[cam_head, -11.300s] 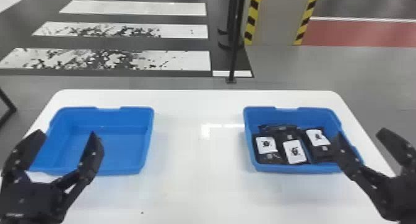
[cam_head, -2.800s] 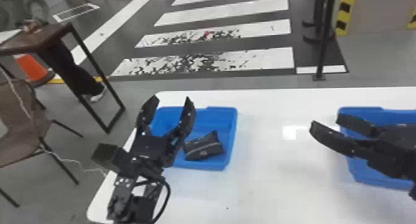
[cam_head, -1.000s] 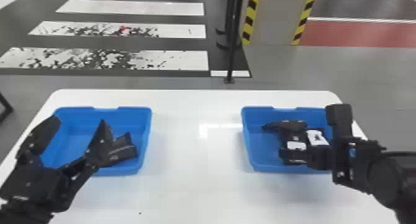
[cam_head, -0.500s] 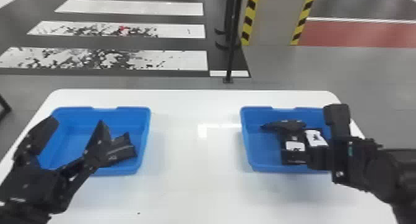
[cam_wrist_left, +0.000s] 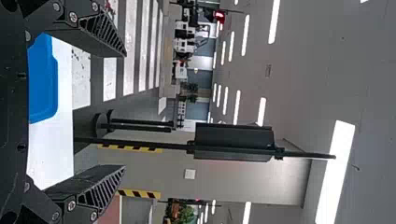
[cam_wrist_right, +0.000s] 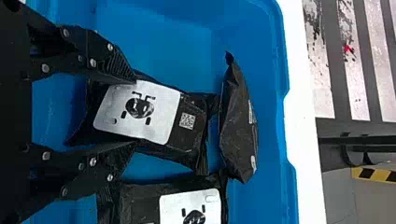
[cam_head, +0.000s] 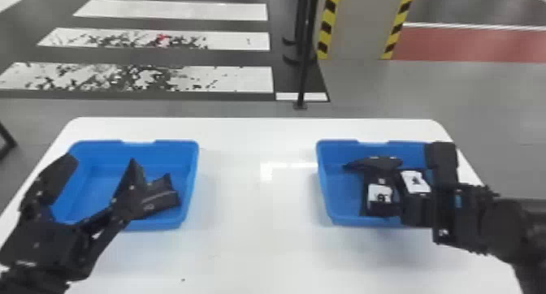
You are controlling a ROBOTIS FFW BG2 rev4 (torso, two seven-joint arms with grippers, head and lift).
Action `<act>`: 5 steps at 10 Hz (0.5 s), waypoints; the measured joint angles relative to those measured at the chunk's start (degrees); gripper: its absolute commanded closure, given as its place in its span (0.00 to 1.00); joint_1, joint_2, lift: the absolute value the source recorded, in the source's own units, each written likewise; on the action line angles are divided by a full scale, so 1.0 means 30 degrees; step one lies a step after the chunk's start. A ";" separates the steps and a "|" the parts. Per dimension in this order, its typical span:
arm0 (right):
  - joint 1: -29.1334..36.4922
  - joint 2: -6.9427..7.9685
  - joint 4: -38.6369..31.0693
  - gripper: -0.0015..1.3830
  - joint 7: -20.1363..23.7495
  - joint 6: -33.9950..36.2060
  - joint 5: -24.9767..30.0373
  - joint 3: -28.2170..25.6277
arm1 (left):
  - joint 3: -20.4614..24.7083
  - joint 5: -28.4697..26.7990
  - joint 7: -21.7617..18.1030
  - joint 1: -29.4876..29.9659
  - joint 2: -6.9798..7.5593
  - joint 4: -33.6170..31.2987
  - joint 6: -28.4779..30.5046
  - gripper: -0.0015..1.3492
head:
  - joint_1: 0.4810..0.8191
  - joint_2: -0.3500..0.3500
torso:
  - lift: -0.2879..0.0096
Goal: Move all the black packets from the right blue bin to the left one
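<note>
Hangs low with the right gripper [cam_head: 384,208] in the right blue bin [cam_head: 326,179], with fingers spread to either side of a black packet [cam_wrist_right: 140,109]. Cannot tell whether touching its edges. Has that packet lying label up, extending past the fingertips, long axis running roughly ahead from the palm, coded end pointing away from the hand. Has a second packet [cam_wrist_right: 238,121] just beyond the fingertips, turned crosswise to the fingers, and a third packet [cam_wrist_right: 130,200] beside the right-hand finger, roughly parallel to the first. Holds the left gripper [cam_head: 101,161] at the left blue bin [cam_head: 191,167], fingers wide apart, with a fourth packet [cam_head: 162,197] in that bin, right of the right-hand finger, partly hidden, slanting sideways.
</note>
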 measured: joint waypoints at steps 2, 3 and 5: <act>-0.0079 0.0003 0.0428 0.78 0.0014 -0.0325 -0.0527 -0.0232 | 0.0000 0.0024 0.0000 -0.0024 -0.0014 0.0180 -0.0232 0.14 | 0.63 0.44 | 0.50; 0.0119 0.0012 0.0390 0.78 0.0030 -0.0999 -0.0907 -0.0353 | 0.0000 0.0041 0.0000 -0.0036 -0.0024 0.0264 -0.0392 0.14 | 0.63 0.44 | 0.50; 0.1077 0.0151 -0.0347 0.78 0.0560 -0.3782 -0.1906 -0.0818 | 0.0001 0.0047 0.0000 -0.0051 -0.0039 0.0351 -0.0661 0.14 | 0.63 0.47 | 0.50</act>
